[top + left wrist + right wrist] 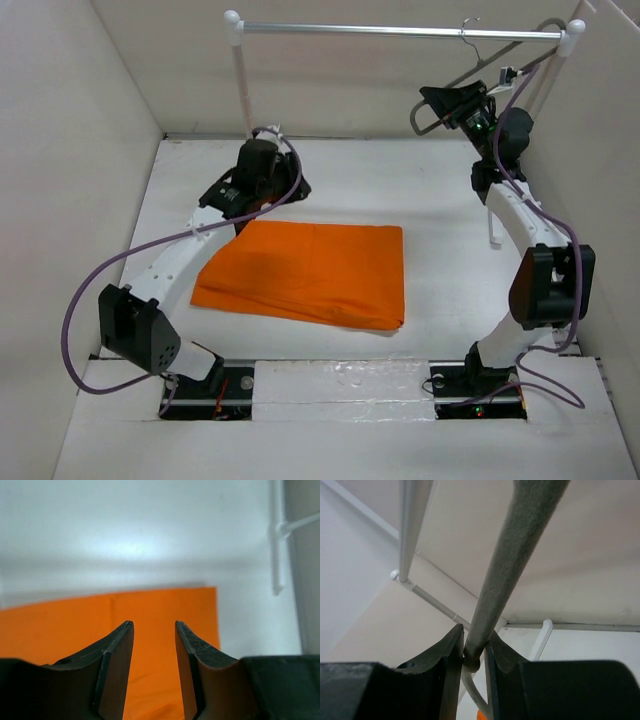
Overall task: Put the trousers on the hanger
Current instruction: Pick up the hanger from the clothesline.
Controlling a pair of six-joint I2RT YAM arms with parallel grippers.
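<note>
Trousers lie folded at centre of tabletop, look soft, light, floppy, so pinch the far-left edge by left tool, spread apart and empty; right tool clamped on hanger at far-right corner.

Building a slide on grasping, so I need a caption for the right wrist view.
Grey hanger bar clamped in the right end effector, silver rail alongside.
</note>
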